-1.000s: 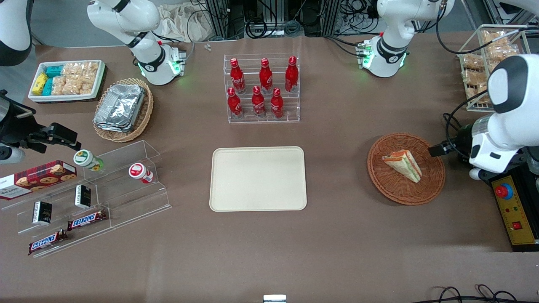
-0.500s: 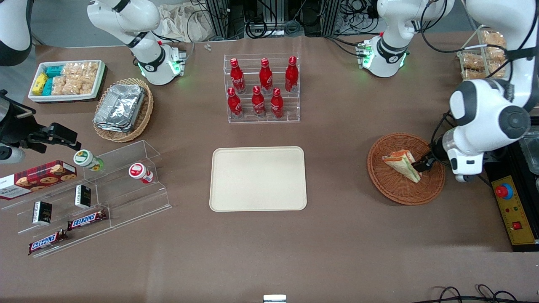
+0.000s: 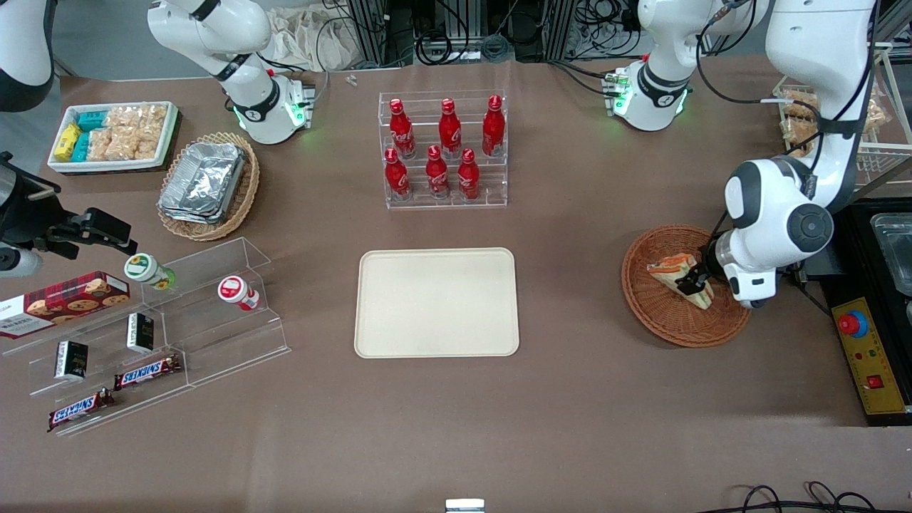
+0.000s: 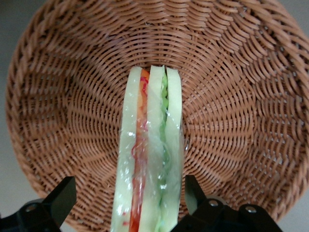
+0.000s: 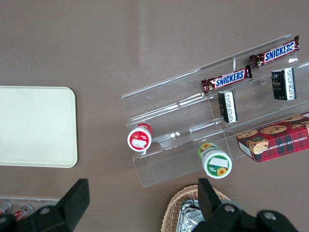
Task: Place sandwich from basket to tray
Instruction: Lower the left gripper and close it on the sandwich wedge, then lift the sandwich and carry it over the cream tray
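Note:
The sandwich (image 3: 671, 268), a clear-wrapped wedge with orange-red and green layers, lies in the round reddish-brown basket (image 3: 645, 310) toward the working arm's end of the table. My left gripper (image 3: 693, 285) is above the basket, open, with its two black fingers still over the sandwich. In the left wrist view the sandwich (image 4: 152, 154) stands on edge, seen between the fingers (image 4: 192, 191); one finger looks close to the bread, the other well apart from it, with the basket (image 4: 72, 96) weave all around. The cream tray (image 3: 436, 302) sits mid-table, bare.
A clear rack of red bottles (image 3: 443, 149) stands farther from the front camera than the tray. A control box with a red button (image 3: 866, 349) lies beside the basket. Acrylic snack shelves (image 3: 157, 320), a foil-tray basket (image 3: 208, 184) and a snack box (image 3: 114, 135) lie toward the parked arm's end.
The left arm has swung in over the basket from the table's end, and its gripper has come down to above the sandwich. The sandwich and basket have not shifted.

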